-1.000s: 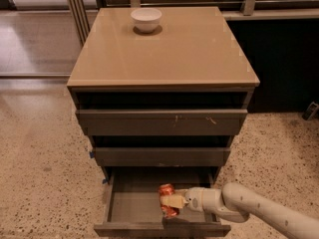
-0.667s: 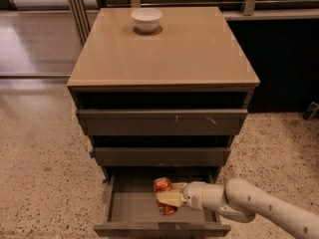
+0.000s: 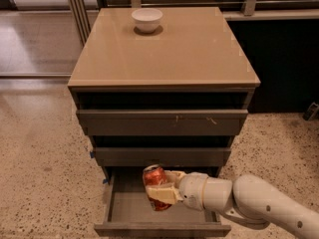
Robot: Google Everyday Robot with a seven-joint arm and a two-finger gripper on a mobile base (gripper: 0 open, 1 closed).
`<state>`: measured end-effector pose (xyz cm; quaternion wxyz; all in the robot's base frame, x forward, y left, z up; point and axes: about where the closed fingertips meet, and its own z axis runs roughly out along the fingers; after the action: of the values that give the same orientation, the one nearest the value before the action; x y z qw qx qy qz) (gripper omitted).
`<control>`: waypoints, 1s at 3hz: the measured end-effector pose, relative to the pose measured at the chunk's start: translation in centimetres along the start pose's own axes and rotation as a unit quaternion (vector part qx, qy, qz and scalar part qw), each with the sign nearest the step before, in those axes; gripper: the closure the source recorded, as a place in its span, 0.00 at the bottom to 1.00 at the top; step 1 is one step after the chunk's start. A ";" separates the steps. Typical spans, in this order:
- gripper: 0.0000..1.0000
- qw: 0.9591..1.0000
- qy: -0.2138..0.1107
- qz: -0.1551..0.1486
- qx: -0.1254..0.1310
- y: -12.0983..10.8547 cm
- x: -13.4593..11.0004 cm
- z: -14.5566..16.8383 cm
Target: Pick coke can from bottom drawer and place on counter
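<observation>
The coke can (image 3: 154,176), red-orange with a silver top, is held in my gripper (image 3: 162,187), whose cream fingers (image 3: 160,193) are shut around its side. The can hangs upright above the grey interior of the open bottom drawer (image 3: 130,208), just in front of the middle drawer's face. My white arm (image 3: 249,200) reaches in from the lower right. The glossy tan counter (image 3: 164,54) tops the cabinet above.
A white bowl (image 3: 147,20) sits at the back of the counter. The two upper drawers (image 3: 162,122) are pulled out slightly. Speckled terrazzo floor (image 3: 45,173) lies on both sides. A dark wall panel (image 3: 289,59) stands to the right.
My gripper has lifted the can up out of the drawer and moved it a little to the left; it now sits higher, near the middle drawer's front.
</observation>
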<state>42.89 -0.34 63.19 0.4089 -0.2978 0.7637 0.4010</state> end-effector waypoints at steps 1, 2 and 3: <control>1.00 1.000 0.000 0.000 0.000 0.0 0.0 0.0; 1.00 1.000 -0.019 0.000 0.006 0.5 -0.2 0.6; 1.00 0.997 -0.035 -0.054 0.040 -0.2 -3.9 0.2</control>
<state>45.00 0.25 66.40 0.4682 -0.3078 0.7472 0.3574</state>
